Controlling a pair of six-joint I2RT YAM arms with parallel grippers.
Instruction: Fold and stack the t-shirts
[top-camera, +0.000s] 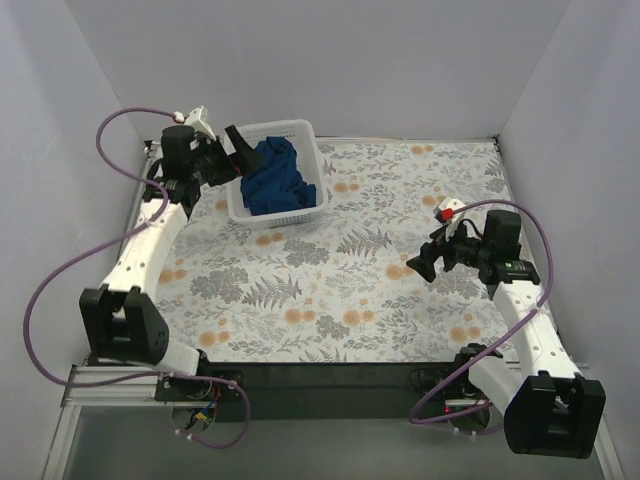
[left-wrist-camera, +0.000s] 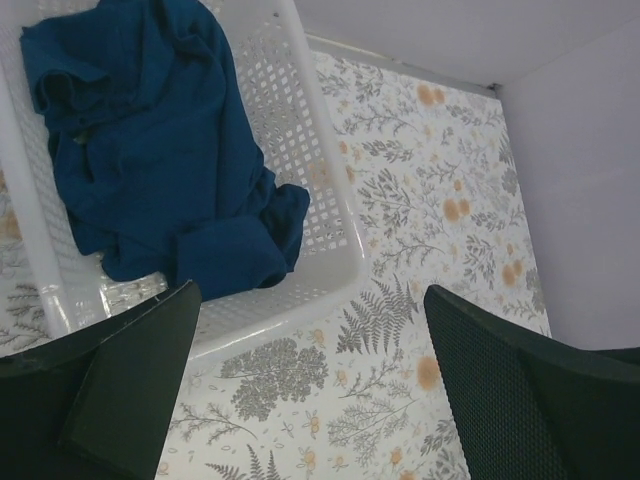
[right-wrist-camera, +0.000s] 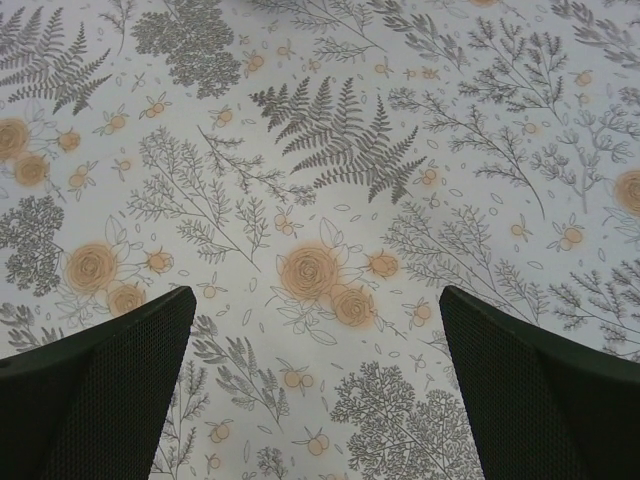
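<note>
A dark navy blue t-shirt (top-camera: 272, 177) lies crumpled in a white lattice basket (top-camera: 297, 131) at the back left of the table. It also shows in the left wrist view (left-wrist-camera: 150, 150), heaped against the basket's near wall. My left gripper (top-camera: 241, 151) is open and empty, hovering at the basket's left rim; in its wrist view the gripper (left-wrist-camera: 310, 300) spans the basket's corner. My right gripper (top-camera: 421, 262) is open and empty above the flowered cloth at the right; its wrist view (right-wrist-camera: 315, 300) shows only the cloth between the fingers.
The table is covered by a floral cloth (top-camera: 340, 280). White walls enclose the left, back and right sides. A dark strip (top-camera: 330, 375) runs along the near edge between the arm bases.
</note>
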